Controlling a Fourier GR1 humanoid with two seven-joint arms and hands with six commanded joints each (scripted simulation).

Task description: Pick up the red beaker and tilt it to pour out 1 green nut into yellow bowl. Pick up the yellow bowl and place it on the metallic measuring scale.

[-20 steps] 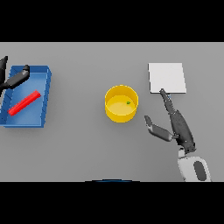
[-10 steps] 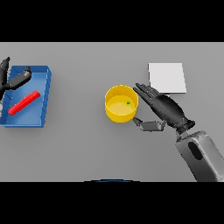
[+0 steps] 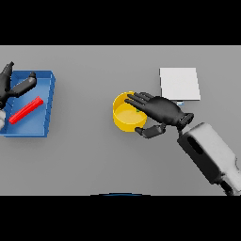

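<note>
Head view: right hand point(image 3: 162, 109) spread over the yellow bowl point(image 3: 124, 116), fingers across its rim, thumb beneath, not clamped. Left hand point(image 3: 10, 84) relaxed over the blue tray point(image 3: 47, 106). Risk: an off-centre grasp tips the bowl short of the scale point(image 3: 179, 84).

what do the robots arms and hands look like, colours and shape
Both hands are dark, near black, with slim jointed fingers and a thumb. The right hand joins at a short dark wrist to a blocky forearm in white and light grey, with rounded edges and a darker grey strip along its side. Of the left hand, at the view's left edge, only the dark hand and a small patch of white forearm show. No cables or markings are visible.
</note>
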